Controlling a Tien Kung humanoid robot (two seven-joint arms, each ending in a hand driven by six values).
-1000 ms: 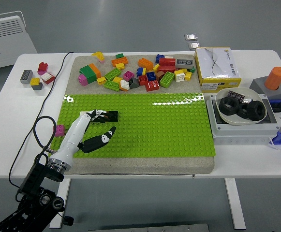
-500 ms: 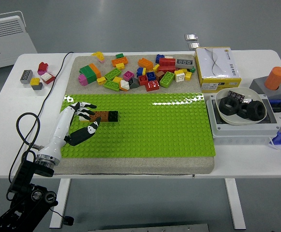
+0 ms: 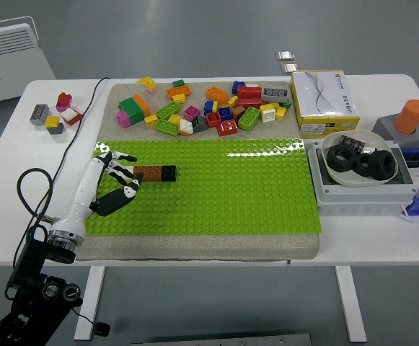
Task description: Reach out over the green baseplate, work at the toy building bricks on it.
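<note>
While spread, left hand (image 3: 112,180) fingers (image 3: 122,157) hold nothing beside brick row (image 3: 155,173).

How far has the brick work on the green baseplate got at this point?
Done: a short brown and black row of bricks sits on the green baseplate. In hand: the left hand is at the row's left end, fingers spread, holding nothing. Left: the heap of loose bricks behind the baseplate lies unused.

Left hand (image 3: 114,180) low over the table's left, fingers spread, thumb apart below, holding nothing.
</note>
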